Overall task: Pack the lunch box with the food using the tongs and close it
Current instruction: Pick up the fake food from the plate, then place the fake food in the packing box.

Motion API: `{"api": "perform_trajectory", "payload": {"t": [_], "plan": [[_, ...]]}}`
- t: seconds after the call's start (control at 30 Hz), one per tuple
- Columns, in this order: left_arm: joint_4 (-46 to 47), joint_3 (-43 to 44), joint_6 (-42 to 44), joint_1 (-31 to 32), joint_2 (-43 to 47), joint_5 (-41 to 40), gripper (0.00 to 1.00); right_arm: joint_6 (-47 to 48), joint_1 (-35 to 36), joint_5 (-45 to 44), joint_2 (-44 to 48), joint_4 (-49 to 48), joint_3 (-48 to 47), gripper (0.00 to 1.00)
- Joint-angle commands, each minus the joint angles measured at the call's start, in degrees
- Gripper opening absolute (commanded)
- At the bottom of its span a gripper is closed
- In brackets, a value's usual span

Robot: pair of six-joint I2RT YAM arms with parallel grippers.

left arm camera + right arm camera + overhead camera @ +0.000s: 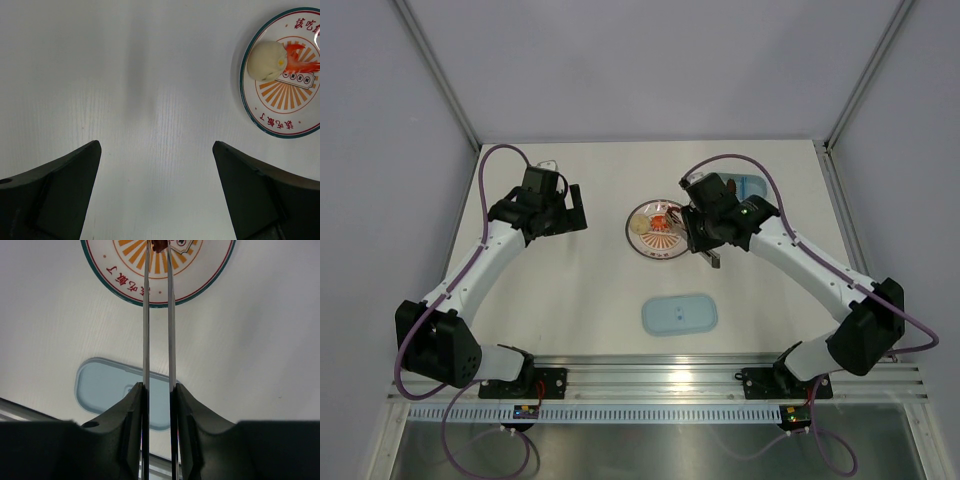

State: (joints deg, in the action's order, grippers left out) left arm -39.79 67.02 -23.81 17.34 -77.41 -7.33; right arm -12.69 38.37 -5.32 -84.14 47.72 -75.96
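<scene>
- The step in hand is judged to be the pick-up of food from the plate; a brown piece can be seen in the lunch box, which is mostly hidden behind the right arm.
- The right gripper is clamped on the tongs, one finger pressing on each metal arm.
- The tongs are squeezed nearly together, their arms running almost parallel out to the plate. The tips sit on either side of a dark red piece and appear to pinch it, though the edge of the view cuts this off.
- The plate lies near the middle of the table, slightly toward the far edge. A white bun and a red-orange piece also rest on it.
- The lunch box stands toward the far right corner, just beyond the right wrist; its lid lies flat toward the near edge, below the tongs.
- The next move probably calls for a steady squeeze while lifting, then a swing right and back to the box before easing the grip.
- The right arm rises from the near right corner, elbow out toward the right edge, forearm angled back to the centre, wrist tipped down.
- The left gripper hangs wide apart and empty over the left half, facing the plate from well apart.
</scene>
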Motion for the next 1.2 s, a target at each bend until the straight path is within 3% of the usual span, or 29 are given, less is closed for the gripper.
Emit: {"api": "perform_trajectory", "payload": {"t": [0.0, 0.27, 0.6, 1.17], "plan": [[1.82, 1.18, 0.17, -0.12, 0.06, -0.31, 0.99, 0.03, -0.48, -7.15, 1.88, 1.32, -4.1, 0.16], [1.65, 1.09, 0.26, -0.03, 0.59, -0.23, 0.99, -1.28, -15.22, -6.2, 0.12, -1.23, -7.7, 0.15], [1.38, 1.0, 0.35, -0.03, 1.47, -0.4, 0.99, -1.29, -25.17, -6.11, -8.5, -2.72, -11.58, 0.15], [1.47, 0.39, 0.35, -0.12, 1.82, -0.31, 0.99, -0.14, -30.64, -5.66, -13.15, -5.63, -10.69, 0.17]]}}
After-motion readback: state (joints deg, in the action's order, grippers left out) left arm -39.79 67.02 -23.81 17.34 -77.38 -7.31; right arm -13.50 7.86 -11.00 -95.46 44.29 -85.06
